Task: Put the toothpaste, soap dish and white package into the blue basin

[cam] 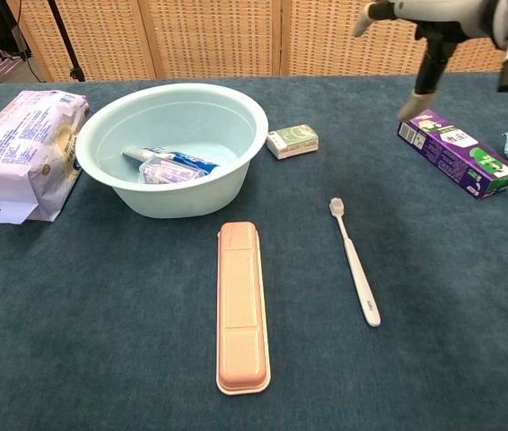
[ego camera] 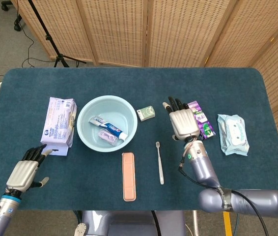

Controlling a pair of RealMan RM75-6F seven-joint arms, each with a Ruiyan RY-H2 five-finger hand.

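White package (ego camera: 59,125) lies just beyond the spread, empty fingers of the left hand (ego camera: 26,170), outside the blue basin (ego camera: 89,110), and I judge such a bulky soft pack can slip from them; the right hand (ego camera: 183,120) hovers open, empty.

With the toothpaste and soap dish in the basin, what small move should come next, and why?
Probably the left hand should edge forward to the white package and close on it. That package lies on the table just left of the blue basin, the only task item outside it, with the open left hand right by its near corner. The right hand hovers empty over the purple box.
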